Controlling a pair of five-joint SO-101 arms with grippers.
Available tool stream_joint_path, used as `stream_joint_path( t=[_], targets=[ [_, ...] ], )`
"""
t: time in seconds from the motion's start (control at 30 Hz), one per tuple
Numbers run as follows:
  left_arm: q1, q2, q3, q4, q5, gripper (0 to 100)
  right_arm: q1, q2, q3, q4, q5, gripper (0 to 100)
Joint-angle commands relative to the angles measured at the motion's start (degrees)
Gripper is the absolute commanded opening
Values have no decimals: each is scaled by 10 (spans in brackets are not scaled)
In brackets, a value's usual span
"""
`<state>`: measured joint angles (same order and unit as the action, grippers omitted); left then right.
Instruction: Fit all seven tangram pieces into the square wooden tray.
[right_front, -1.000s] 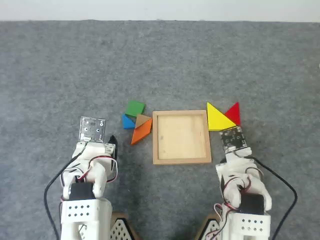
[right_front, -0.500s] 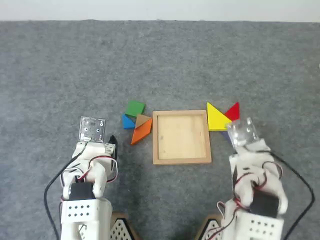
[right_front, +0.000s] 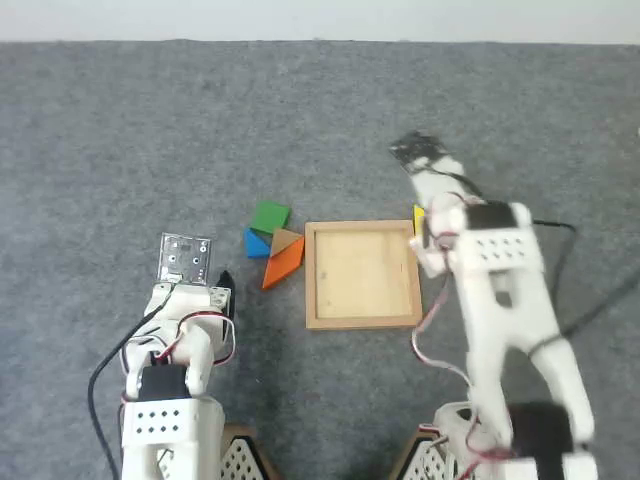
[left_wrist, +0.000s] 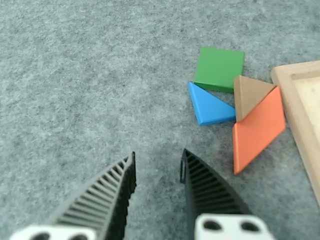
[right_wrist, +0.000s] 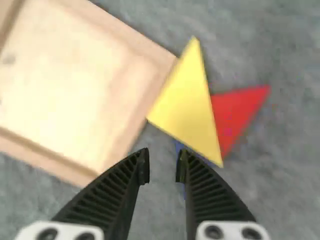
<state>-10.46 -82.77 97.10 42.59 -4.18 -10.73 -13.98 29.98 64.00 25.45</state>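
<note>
**Grey mat, bare tray, flat tiles to pick**

Overhead, I see a grey felt-like mat (right_front: 150, 120) covering the table, with the square wooden tray (right_front: 311, 275) in the middle and nothing in it yet. Just left of it sit the green square (right_front: 270, 216), blue triangle (right_front: 256, 243), tan triangle (right_front: 286, 239) and orange parallelogram (right_front: 284, 263), all packed together. The right arm (right_front: 495, 260) stretches over the tray's far right corner and covers most of the yellow triangle (right_front: 418, 214). The left arm (right_front: 185, 300) rests near left.

From the left wrist, the left gripper (left_wrist: 157, 167) is spread and holds nothing, on the near side of that cluster. The orange piece touches the tray's rim.

From the right wrist, the right gripper (right_wrist: 161, 167) has its fingers slightly parted, also with nothing between them. It hangs over the yellow triangle's near edge, where it meets the tray corner. The red triangle (right_wrist: 235, 112) lies right beside the yellow one, and a bluish sliver shows below that I cannot identify.

These tiles look light, rigid and smooth. Lying flat, they offer only thin edges, so I would pinch across two opposite edges. The yellow's edge lies flat on the mat, which should make it harder to pinch.
</note>
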Motion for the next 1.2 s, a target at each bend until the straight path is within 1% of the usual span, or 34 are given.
stream_joint_path(
  t=[0.0,0.1,0.2,0.33,0.4,0.47,0.77,0.9,1.03,1.1,1.17],
  targets=[
    [-1,-11,-3,4,-4,151,-17,36,-43,-41,-41,211],
    [-1,-11,-3,4,-4,151,-15,72,-35,-82,-79,314],
    [-1,-11,-3,4,-4,151,-14,118,-34,-121,-109,351],
    [-1,-11,-3,4,-4,151,-13,177,-38,-163,-117,351],
    [-1,-11,-3,4,-4,151,-13,196,-39,-168,-116,351],
    [-1,-11,-3,4,-4,151,-9,208,-46,-162,-118,351],
    [-1,-11,-3,4,-4,151,89,217,-49,-163,-116,351],
    [-1,-11,-3,4,-4,151,100,217,-47,-149,-105,351],
    [-1,-11,-3,4,-4,151,98,217,-47,-121,-109,345],
    [-1,-11,-3,4,-4,151,98,217,-47,-114,-109,300],
    [-1,-11,-3,4,-4,151,99,217,-46,-107,-109,229]
  ],
)
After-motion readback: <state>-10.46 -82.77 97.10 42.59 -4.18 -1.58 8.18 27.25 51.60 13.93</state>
